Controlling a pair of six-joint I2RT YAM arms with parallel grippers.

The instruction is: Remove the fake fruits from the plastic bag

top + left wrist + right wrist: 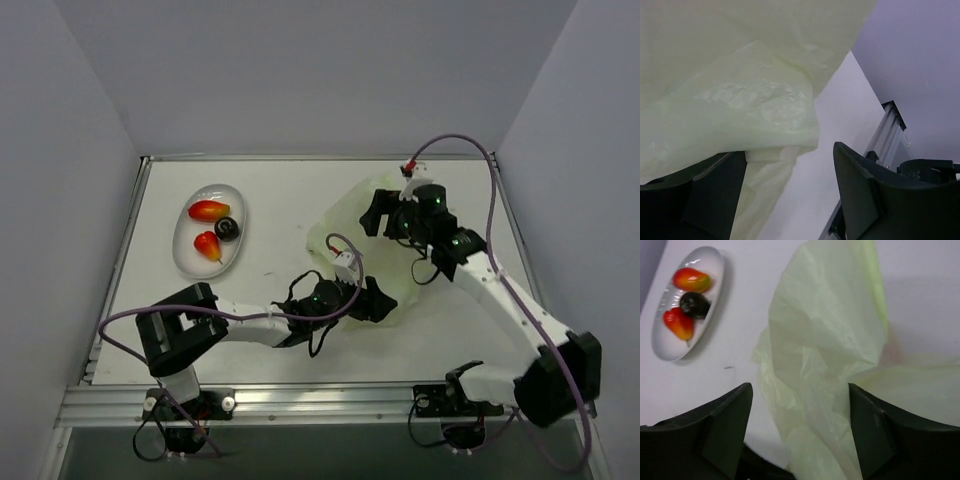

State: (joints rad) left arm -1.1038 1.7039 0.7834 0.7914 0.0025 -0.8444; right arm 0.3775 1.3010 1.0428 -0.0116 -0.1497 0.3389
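Since two red-orange fake fruits [208, 211] lie in the white dish [184, 255] (a dark piece [228, 229] between them), the left gripper [790, 150] and right gripper [800, 387] flank the plastic bag [350, 225], jaws wide, clamping nothing, probably seeking leftovers.

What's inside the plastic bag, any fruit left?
The plastic bag is crumpled and milky, its folds hiding the inside. The right wrist view shows only a faint reddish blur through it, maybe a fruit. Two red-orange fruits and a dark piece lie in the white dish.
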